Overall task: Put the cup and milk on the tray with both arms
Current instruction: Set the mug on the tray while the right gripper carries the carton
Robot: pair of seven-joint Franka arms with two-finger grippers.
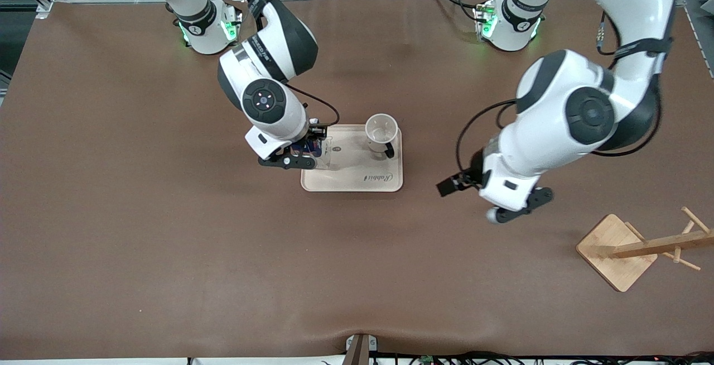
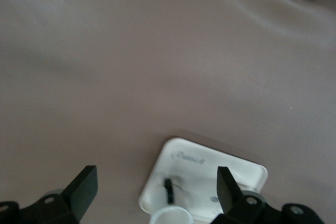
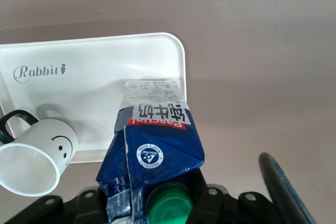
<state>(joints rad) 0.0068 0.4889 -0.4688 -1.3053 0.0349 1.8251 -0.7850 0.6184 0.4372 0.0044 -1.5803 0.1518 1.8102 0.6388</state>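
The cream tray (image 1: 357, 178) lies mid-table. The white cup (image 1: 382, 130) stands upright on the tray's corner toward the left arm's base, its black handle facing the front camera. My right gripper (image 1: 295, 155) is shut on the blue milk carton (image 1: 308, 147), holding it upright by its top at the tray's end toward the right arm. In the right wrist view the milk (image 3: 157, 140) reaches down to the tray (image 3: 94, 77) beside the smiley cup (image 3: 34, 156); I cannot tell whether it touches. My left gripper (image 1: 519, 207) is open and empty over bare table between tray and rack; its view shows the tray (image 2: 210, 166) and cup rim (image 2: 169, 216).
A wooden mug rack (image 1: 616, 250) with a square base stands near the left arm's end of the table, nearer the front camera than the tray. Brown table mat (image 1: 167, 253) surrounds the tray.
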